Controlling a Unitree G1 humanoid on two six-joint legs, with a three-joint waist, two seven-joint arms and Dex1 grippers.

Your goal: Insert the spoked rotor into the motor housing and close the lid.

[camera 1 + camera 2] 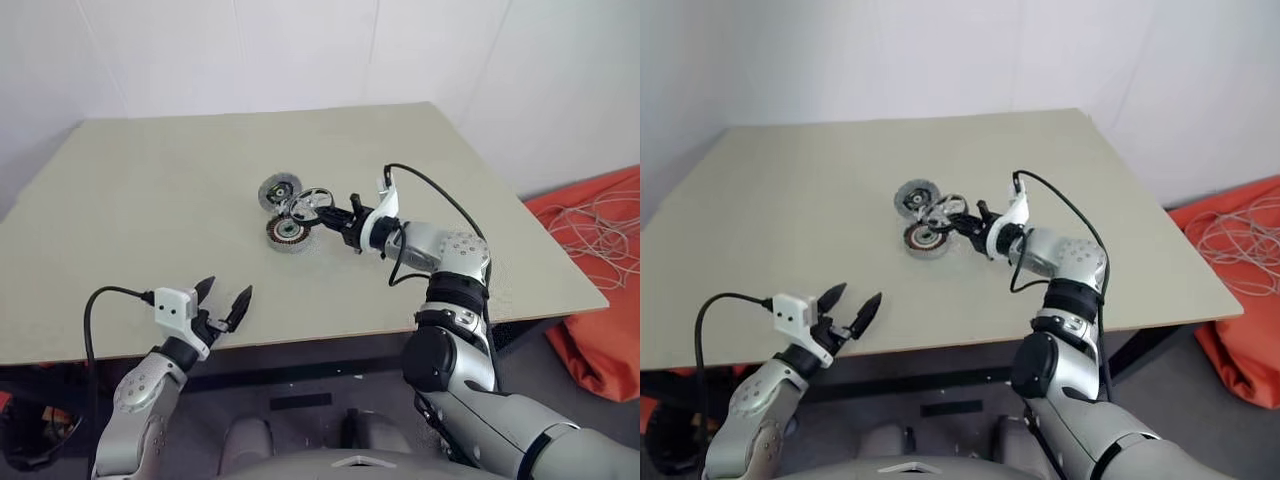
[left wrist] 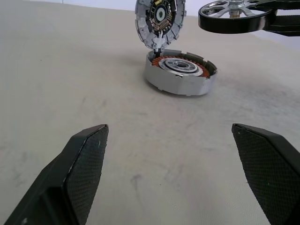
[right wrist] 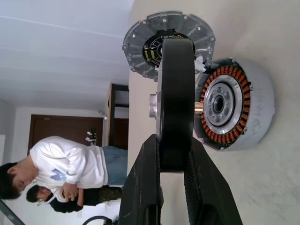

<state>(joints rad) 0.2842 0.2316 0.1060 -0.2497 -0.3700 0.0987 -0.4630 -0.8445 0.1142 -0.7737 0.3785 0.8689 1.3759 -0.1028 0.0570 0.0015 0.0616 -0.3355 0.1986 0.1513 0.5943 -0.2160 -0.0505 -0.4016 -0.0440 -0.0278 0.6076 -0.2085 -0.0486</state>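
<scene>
The motor housing (image 1: 288, 231) lies on the table with its copper windings (image 3: 234, 108) facing up. The lid (image 1: 279, 191) stands on edge at the housing's far rim, its inner face (image 2: 160, 21) turned toward me. My right gripper (image 3: 173, 140) is shut on the rim of the spoked rotor (image 1: 313, 203). It holds the rotor (image 2: 234, 18) lifted just above and to the right of the housing, with its hub shaft pointing at the housing's centre. My left gripper (image 1: 225, 300) hangs open near the table's front edge, well short of the parts.
The beige table (image 1: 150, 200) spreads wide around the parts. On the floor to the right lies an orange cloth (image 1: 600, 270) with pale cables on it. Two people (image 3: 65, 164) stand in the background of the right wrist view.
</scene>
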